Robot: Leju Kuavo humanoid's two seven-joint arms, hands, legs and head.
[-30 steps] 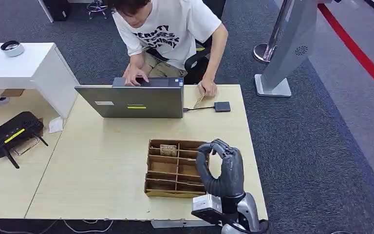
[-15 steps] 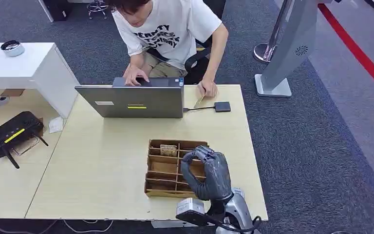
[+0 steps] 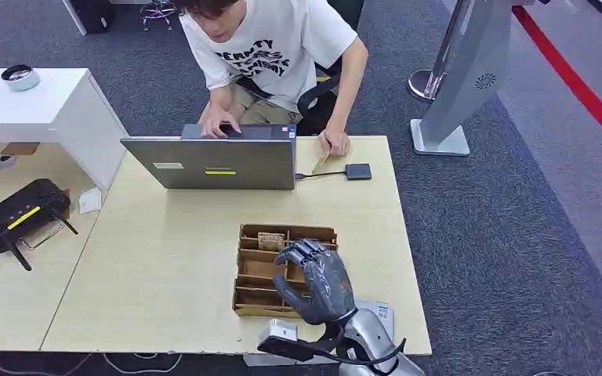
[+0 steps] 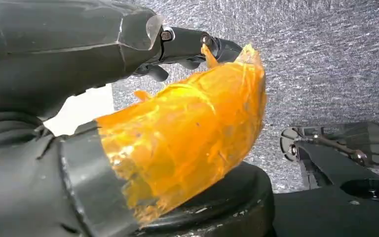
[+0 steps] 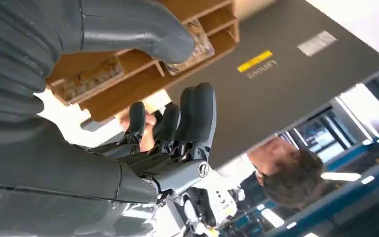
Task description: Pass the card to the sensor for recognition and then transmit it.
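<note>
A wooden divided box (image 3: 248, 306) sits near the table's front edge, with a patterned card (image 3: 270, 240) lying in one of its far compartments. My right hand (image 3: 313, 280) hovers over the box's right half, fingers and thumb apart and holding nothing. In the right wrist view the thumb (image 5: 143, 32) points at a card (image 5: 199, 48) in the box (image 5: 143, 84). A small black sensor (image 3: 357, 171) lies at the table's far side, cabled to the laptop (image 3: 219, 164). A person's hand (image 3: 334, 143) holds a card (image 3: 320, 163) beside it. My left hand (image 4: 172, 128) hangs over carpet, empty, its thumb wrapped in orange tape.
A person sits behind the laptop at the table's far edge. A black remote controller lies on the neighbouring table to the left, beyond it a white cabinet (image 3: 39, 106). A grey stand (image 3: 458, 78) rises at the back right. Carpet lies to the table's right.
My right hand has moved left and a little nearer, from the box's right edge to above its right compartments. The person's hands have stayed where they were.
</note>
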